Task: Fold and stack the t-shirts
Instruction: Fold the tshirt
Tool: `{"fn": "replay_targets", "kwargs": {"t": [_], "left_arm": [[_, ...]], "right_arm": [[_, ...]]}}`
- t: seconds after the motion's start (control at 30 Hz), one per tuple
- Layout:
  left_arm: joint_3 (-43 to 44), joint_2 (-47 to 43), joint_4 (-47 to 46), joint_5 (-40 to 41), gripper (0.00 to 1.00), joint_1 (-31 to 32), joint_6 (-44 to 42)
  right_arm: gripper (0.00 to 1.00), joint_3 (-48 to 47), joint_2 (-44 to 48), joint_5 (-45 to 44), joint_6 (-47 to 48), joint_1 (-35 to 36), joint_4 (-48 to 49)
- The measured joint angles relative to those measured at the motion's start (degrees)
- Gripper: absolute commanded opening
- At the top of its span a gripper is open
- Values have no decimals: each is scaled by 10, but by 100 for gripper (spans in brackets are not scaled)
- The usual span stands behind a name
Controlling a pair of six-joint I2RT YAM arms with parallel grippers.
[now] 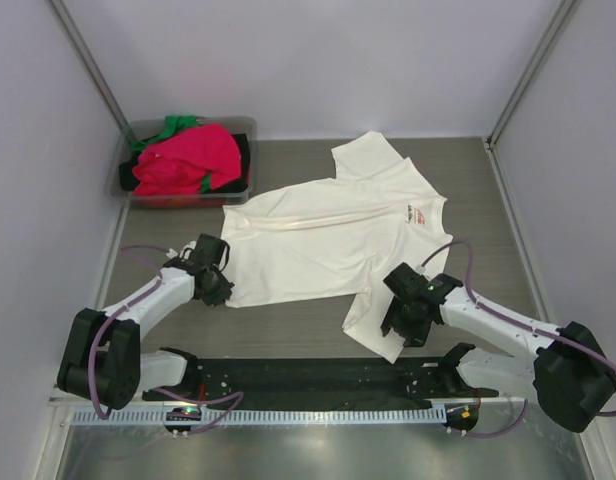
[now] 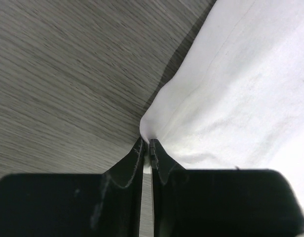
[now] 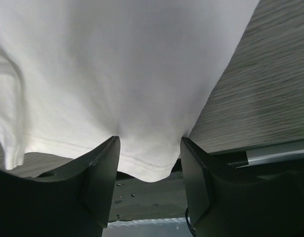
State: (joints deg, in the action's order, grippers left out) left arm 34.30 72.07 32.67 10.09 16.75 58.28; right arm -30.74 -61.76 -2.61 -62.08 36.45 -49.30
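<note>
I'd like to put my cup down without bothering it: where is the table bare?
Bare table: right of the cream-white t-shirt up to the wall; the near strip between left tool and right tool; the left edge between grey bin and left tool. The middle and far-left corner are crowded.

Overhead, two wrist close-ups; shared cream t-shirt (image 1: 328, 240)
</note>
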Motion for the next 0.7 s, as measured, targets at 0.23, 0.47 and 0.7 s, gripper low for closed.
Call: {"fn": "replay_targets", "kwargs": {"t": [0.23,0.47,0.7], "left_arm": [[-2,0,-7,4,4,0,-2],[-1,-10,2,3,0,0,-3],[37,-145,97,-1,0,-8,-5]], "right_arm": [[23,18,-12,-1,-47,48,9],[1,29,31,-12,-70,56,6],[1,-112,114,-87,-74,56,-118]]}}
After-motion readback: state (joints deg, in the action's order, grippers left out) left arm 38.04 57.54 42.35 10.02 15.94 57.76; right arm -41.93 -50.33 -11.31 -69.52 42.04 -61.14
